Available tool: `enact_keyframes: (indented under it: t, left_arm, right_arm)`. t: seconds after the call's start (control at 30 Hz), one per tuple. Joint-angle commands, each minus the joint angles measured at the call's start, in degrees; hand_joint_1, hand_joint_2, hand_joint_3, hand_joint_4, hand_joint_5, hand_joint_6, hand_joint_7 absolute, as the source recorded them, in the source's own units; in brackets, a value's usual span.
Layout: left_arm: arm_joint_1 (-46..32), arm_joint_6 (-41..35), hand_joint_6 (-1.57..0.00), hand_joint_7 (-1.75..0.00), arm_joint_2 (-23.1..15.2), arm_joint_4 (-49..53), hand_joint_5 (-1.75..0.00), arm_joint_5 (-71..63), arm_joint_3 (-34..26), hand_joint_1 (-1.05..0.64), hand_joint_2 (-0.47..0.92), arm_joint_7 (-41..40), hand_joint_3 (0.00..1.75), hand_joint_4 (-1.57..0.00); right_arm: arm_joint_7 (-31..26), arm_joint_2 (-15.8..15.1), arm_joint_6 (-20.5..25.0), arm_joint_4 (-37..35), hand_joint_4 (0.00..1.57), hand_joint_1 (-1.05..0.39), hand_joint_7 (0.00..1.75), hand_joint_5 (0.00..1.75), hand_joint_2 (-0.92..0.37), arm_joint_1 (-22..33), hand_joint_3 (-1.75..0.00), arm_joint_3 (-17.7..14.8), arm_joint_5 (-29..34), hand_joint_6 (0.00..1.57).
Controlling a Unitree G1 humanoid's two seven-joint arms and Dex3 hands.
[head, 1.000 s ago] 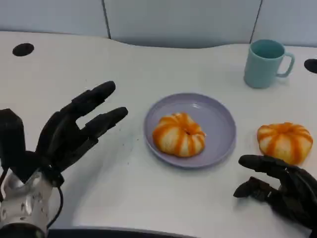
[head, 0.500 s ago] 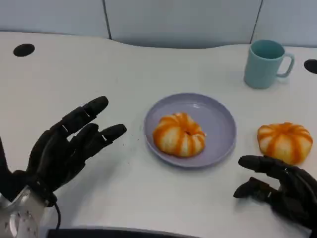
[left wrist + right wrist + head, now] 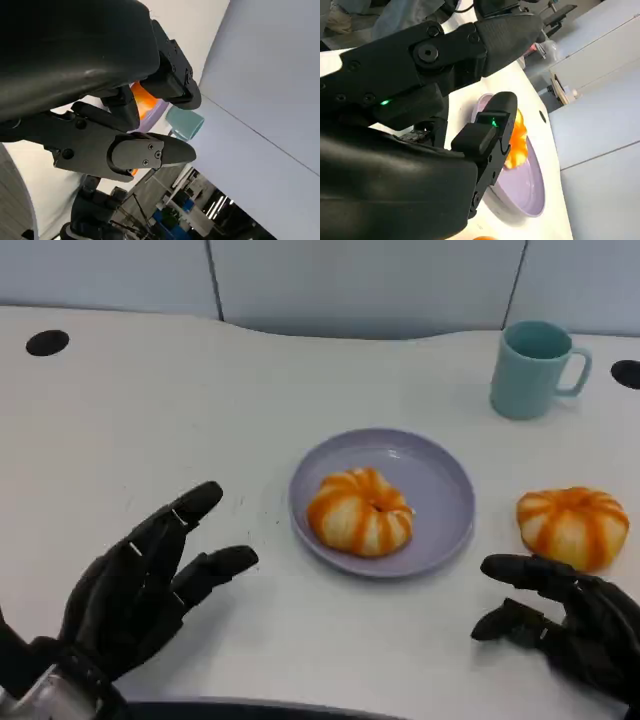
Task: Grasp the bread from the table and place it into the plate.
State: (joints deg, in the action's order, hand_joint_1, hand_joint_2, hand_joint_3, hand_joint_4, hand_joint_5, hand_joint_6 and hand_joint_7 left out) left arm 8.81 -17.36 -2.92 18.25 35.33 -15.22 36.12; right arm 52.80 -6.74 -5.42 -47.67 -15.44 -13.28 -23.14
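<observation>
One bread roll [image 3: 361, 511] rests in the purple plate [image 3: 440, 480]; a second roll [image 3: 573, 525] lies on the table [image 3: 150, 410], beside it. Left hand [image 3: 140, 590] spread, empty. Right hand [image 3: 565, 625] loosely curled apart, empty, near the second roll.

A white table [image 3: 200, 410] with a curved far edge has two round black grommet holes (one [image 3: 47, 342] far left, one [image 3: 628, 373] far right). Behind it stand pale grey partition panels [image 3: 360, 280]. The left wrist view shows what may be ceiling lights [image 3: 216, 205], blurred.
</observation>
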Motion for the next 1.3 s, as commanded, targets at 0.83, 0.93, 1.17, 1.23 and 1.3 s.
enact_keyframes:
  t: [0.83,0.93,1.17,1.23,1.3]
  left_arm:
    - [-6.3,2.9,-0.43,-0.89,2.3,-2.4,-1.61,-2.6,0.7,-0.47,0.92,-5.5,0.43,-0.38]
    - [-6.2,4.8,-0.41,-1.00,2.4,-1.1,-1.67,-4.0,1.4,-0.47,0.92,-4.9,0.46,-0.34]
    - [-5.6,7.7,-0.39,-1.16,2.6,1.2,-1.74,-5.8,2.1,-0.47,0.92,-4.8,0.46,-0.33]
    - [-5.4,8.8,-0.39,-1.20,2.6,1.9,-1.74,-6.3,2.3,-0.47,0.92,-4.5,0.44,-0.33]
    - [-5.2,9.4,-0.38,-1.22,2.6,2.4,-1.74,-6.5,2.3,-0.47,0.92,-4.4,0.44,-0.33]
  right_arm:
    - [-1.0,-0.8,1.9,1.5,0.54,-0.42,0.30,1.13,-0.92,1.5,-0.12,-0.3,0.1,0.82]
    - [-0.3,-1.1,1.6,0.8,0.55,-0.43,0.30,1.13,-0.92,1.2,-0.11,-0.6,-0.2,0.81]
    - [-0.3,-1.4,1.1,-0.3,0.55,-0.44,0.31,1.15,-0.92,0.6,-0.09,-0.9,0.0,0.82]
    - [-0.5,-1.4,1.0,-0.4,0.55,-0.44,0.32,1.15,-0.92,0.5,-0.09,-0.8,0.2,0.83]
    - [-0.6,-1.4,0.9,-0.6,0.56,-0.44,0.32,1.15,-0.92,0.3,-0.09,-0.8,0.3,0.83]
